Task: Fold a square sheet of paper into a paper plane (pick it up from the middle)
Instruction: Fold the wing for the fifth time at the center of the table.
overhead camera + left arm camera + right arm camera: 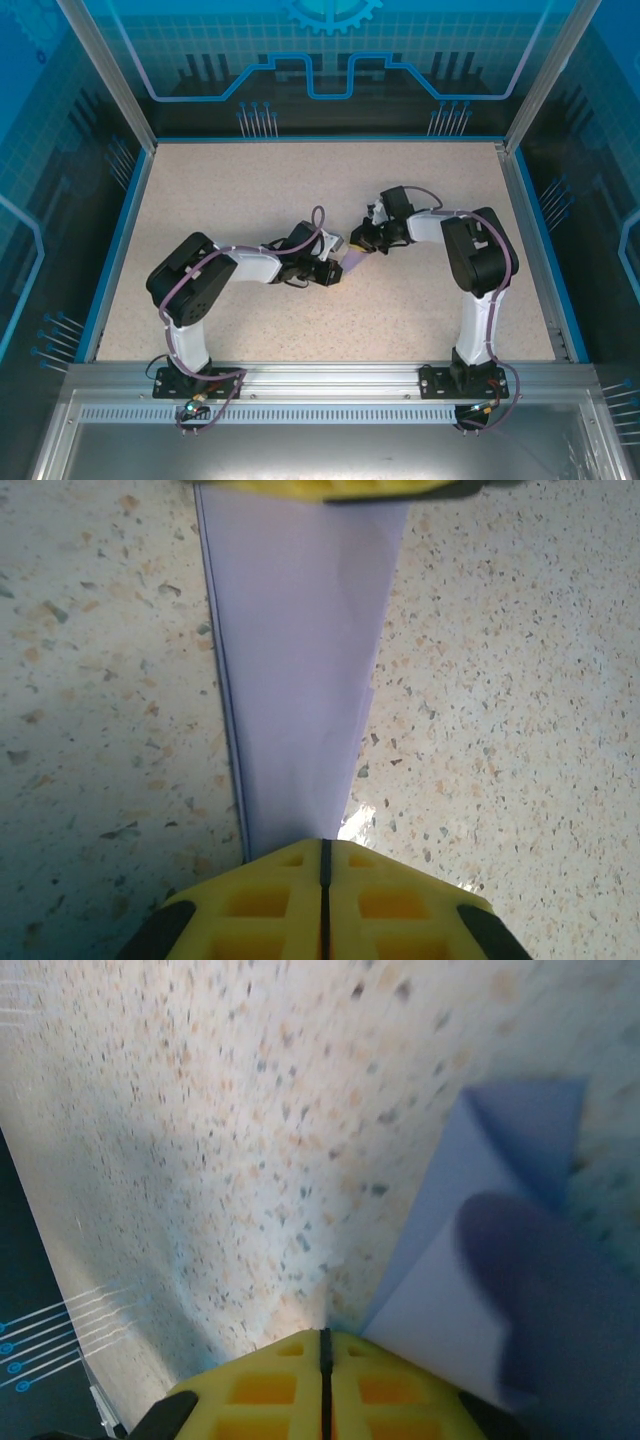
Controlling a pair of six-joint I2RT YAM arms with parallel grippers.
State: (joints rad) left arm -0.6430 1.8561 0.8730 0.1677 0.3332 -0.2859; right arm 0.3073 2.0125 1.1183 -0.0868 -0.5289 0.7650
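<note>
The lavender-purple paper lies at the middle of the table as a folded, narrow tapering strip with a creased edge along its left side. My left gripper is shut, its yellow fingertips resting over the strip's narrow end. My right gripper is shut too, and its yellow fingers sit on the strip's wide end. In the right wrist view the paper runs out from under the right gripper, one flap slightly raised. I cannot tell whether either pair of jaws pinches the paper.
The speckled beige tabletop is bordered by a blue rim and aluminium posts. A dark blurred shape overlaps the paper in the right wrist view. The two arms meet close together at the centre.
</note>
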